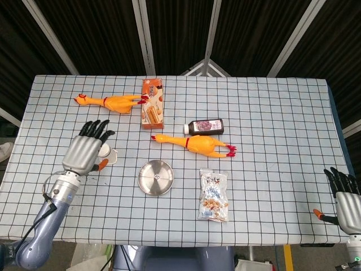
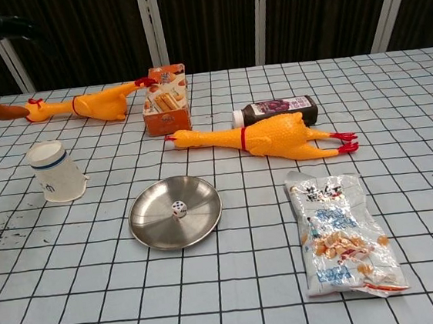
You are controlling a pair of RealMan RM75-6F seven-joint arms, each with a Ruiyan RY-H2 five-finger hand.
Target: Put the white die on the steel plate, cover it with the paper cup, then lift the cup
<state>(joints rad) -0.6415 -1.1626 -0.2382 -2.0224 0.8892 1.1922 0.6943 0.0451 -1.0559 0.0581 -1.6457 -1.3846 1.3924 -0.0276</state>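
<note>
The left hand (image 1: 84,153) hovers with its fingers spread and nothing in it, just over the cup (image 2: 52,172). The die (image 2: 178,208) lies in the plate (image 2: 154,230), to the hand's right. A grip from above could crush the cup or tip it over.

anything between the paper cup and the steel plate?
Nothing. Chest view shows only bare checked tablecloth between the paper cup and the steel plate; the white die sits on the plate.

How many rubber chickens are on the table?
2. One rubber chicken lies at the far left beside the orange box; the other lies mid-table, just in front of the dark bottle.
</note>
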